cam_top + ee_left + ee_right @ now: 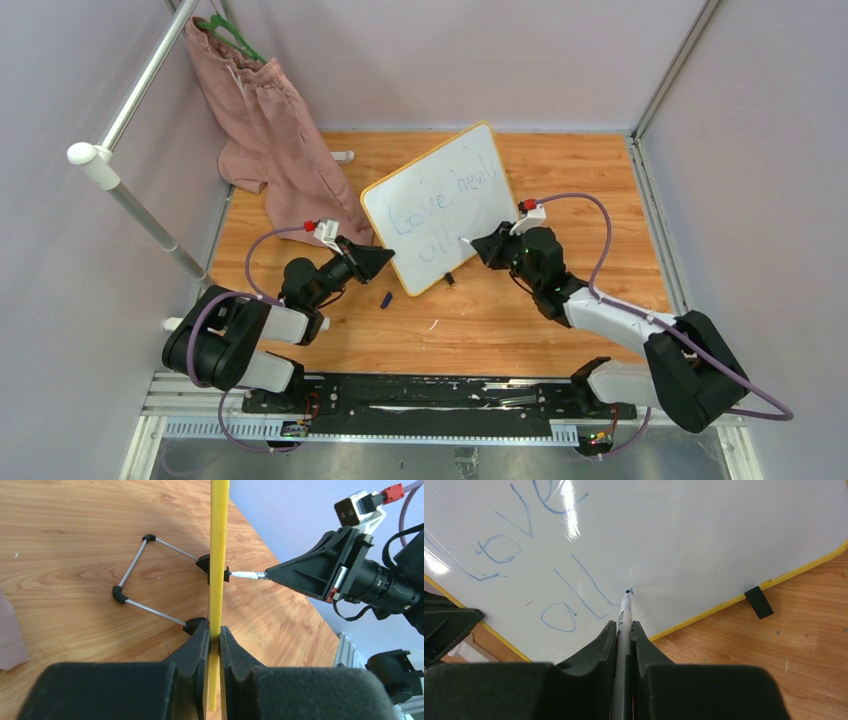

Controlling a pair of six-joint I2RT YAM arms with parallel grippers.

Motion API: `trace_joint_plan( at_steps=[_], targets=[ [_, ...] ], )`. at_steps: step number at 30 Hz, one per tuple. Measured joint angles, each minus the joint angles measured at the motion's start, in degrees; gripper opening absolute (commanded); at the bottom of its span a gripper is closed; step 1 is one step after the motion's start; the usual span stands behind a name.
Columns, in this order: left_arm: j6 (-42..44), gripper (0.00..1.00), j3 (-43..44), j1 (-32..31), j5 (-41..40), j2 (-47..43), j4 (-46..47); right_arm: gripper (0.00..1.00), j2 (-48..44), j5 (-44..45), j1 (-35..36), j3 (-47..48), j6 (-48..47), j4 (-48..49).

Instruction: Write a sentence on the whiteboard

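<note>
The whiteboard (440,205), yellow-framed, stands tilted on the wooden table. It carries the sentence (440,212) in faint blue, "Love heals" above "all". My left gripper (385,259) is shut on the board's left edge (216,580), seen edge-on in the left wrist view. My right gripper (478,245) is shut on a marker (624,622). The marker's tip touches the board just right of the word "all" (574,602). The board (684,535) fills the right wrist view, with one black foot (758,602) at its lower frame.
A pink garment (275,135) hangs at the back left from a green hanger on a white rail (130,195). A dark marker cap (386,299) lies on the table (520,320) in front of the board. The board's wire stand (145,580) sits behind it.
</note>
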Motion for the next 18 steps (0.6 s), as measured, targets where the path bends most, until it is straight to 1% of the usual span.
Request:
trace_joint_plan(
  at_steps=[9,15,18],
  targets=[
    [0.0,0.00,0.0,0.0,0.0,0.0,-0.1,0.00,-7.5,0.0,-0.8,0.0,-0.3,-1.3],
    [0.0,0.07,0.0,0.0,0.0,-0.3,-0.5,0.00,-12.7,0.0,-0.9,0.0,-1.7,-4.6],
    [0.0,0.12,0.0,0.0,0.0,-0.4,-0.7,0.00,-15.8,-0.3,-0.9,0.0,-2.8,-7.0]
  ],
)
